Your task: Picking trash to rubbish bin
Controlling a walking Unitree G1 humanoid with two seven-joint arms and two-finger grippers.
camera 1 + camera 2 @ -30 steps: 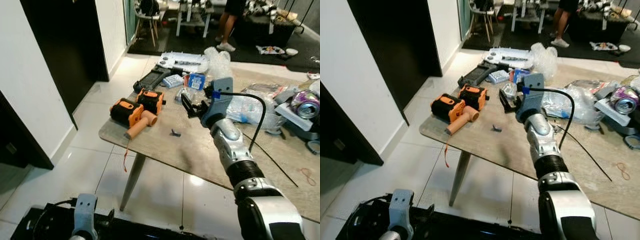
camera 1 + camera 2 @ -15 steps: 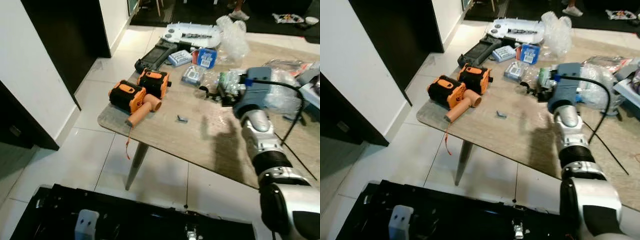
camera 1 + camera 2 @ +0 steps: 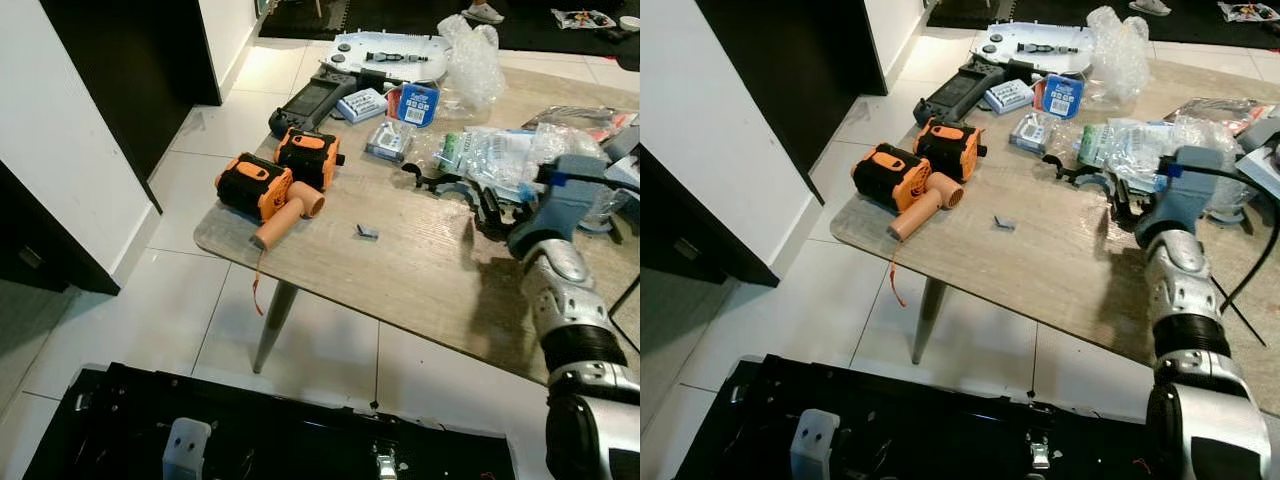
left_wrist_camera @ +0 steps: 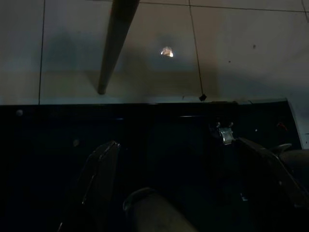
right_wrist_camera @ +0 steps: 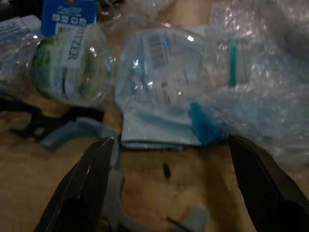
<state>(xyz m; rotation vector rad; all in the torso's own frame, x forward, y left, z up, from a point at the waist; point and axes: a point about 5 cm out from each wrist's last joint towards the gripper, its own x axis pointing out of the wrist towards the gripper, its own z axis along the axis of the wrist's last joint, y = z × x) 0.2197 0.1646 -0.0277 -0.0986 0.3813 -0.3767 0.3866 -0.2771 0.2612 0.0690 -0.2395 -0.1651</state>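
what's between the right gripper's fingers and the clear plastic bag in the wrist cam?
In the right wrist view, only the wood of the table with a small dark speck and a grey plastic bracket on it separates the open right gripper from the clear plastic bag.

A wooden bench point(image 3: 420, 270) stands on a white tiled floor point(image 3: 200, 180), its one visible leg point(image 3: 270, 325) slanting down under the near left corner. On that corner lie two orange-and-black tools point(image 3: 275, 180) side by side, an orange handle point(image 3: 283, 222) sticking out toward the near edge, with a thin red cord point(image 3: 258, 290) hanging off the edge. A small grey clip point(image 3: 367, 232) lies alone to their right. Farther back are a black case point(image 3: 312, 100), a white tray point(image 3: 385, 55), a blue box point(image 3: 415, 103) and a small pack point(image 3: 363, 103). A dark doorway point(image 3: 120, 80) opens in the white wall point(image 3: 50, 190) at left.
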